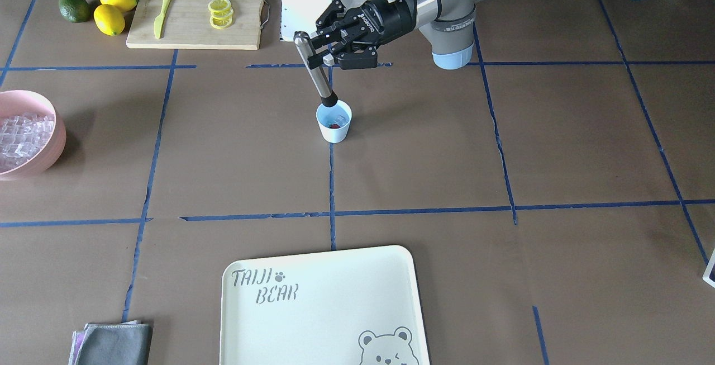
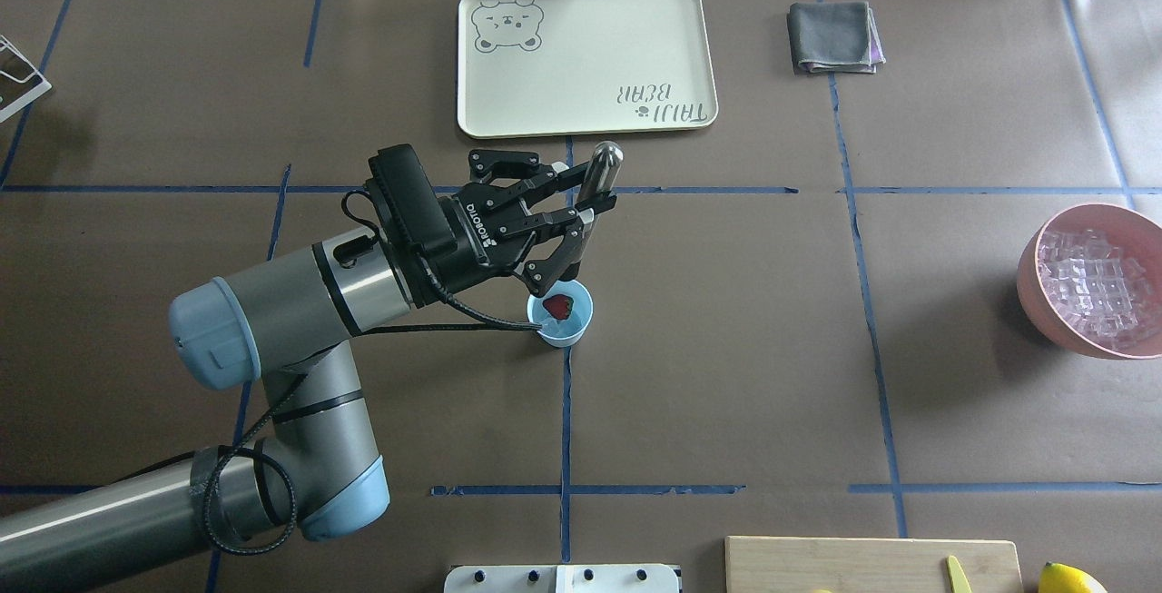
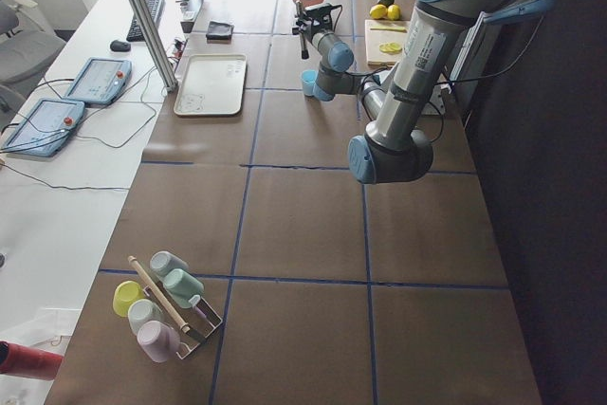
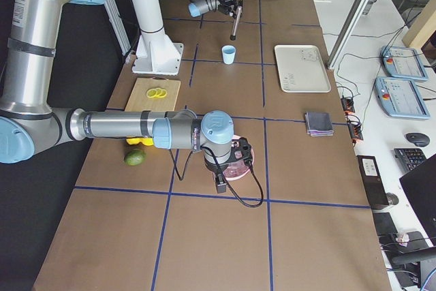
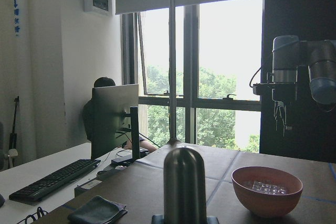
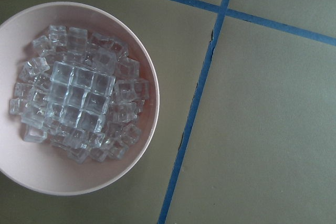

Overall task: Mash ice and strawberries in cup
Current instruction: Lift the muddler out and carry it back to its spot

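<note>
The left claw (image 1: 327,53) grips a tilted metal masher (image 1: 314,71); below the claw, its tip is above the cup (image 1: 334,126), strawberry (image 2: 557,306) inside. The right claw (image 4: 235,155) is open.

Over the cup (image 1: 334,122): mouth partly blocked from above by a slanted metal muddler (image 1: 314,69), black tip above the rim, clamped in the left pincer (image 2: 588,202). Behind that, on the robot's left, the bulky arm itself.

Around the cup otherwise, bare desk (image 1: 424,152) on every side, widest toward the robot's right and the far edge.

Farther out: a cream tray (image 1: 321,275) at the far edge, with a grey cloth (image 1: 114,342) well apart from it. At the robot's right end, a pink bowl (image 1: 53,147), with the right pincer (image 5: 281,120) hanging above. Near the base on that side, a cutting board (image 1: 246,13) and lemons (image 1: 114,10).
</note>
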